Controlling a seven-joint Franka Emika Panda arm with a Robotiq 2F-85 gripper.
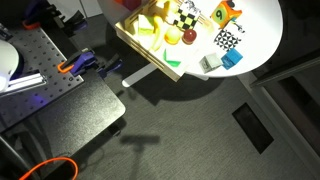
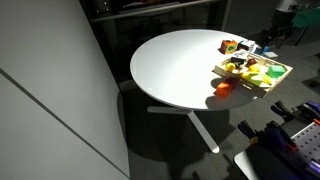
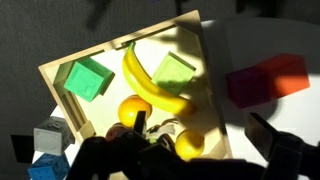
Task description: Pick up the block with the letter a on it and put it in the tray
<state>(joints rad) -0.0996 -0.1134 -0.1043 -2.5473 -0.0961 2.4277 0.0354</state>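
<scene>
The light-wood tray [image 3: 100, 48] holds two green blocks [image 3: 86, 78], a banana [image 3: 150, 85] and yellow balls [image 3: 134, 110]. It also shows in both exterior views [image 1: 135, 52] [image 2: 268, 88]. A red block [image 3: 266, 80] sits on the white table just outside the tray's rim, and it also shows in both exterior views [image 1: 188, 36] [image 2: 222, 88]. What may be a letter a shows on the orange-green block. My gripper [image 3: 205, 140] hangs above the tray's edge, open and empty, with its dark fingers low in the wrist view.
Beside the tray stand a blue block [image 3: 45, 165] [image 1: 232, 58], a pale block [image 3: 50, 135], checkered blocks [image 1: 228, 40] and an orange-green block [image 1: 222, 12]. The round table [image 2: 180, 60] is mostly bare on its far side. A dark bench [image 1: 60, 100] stands on the floor nearby.
</scene>
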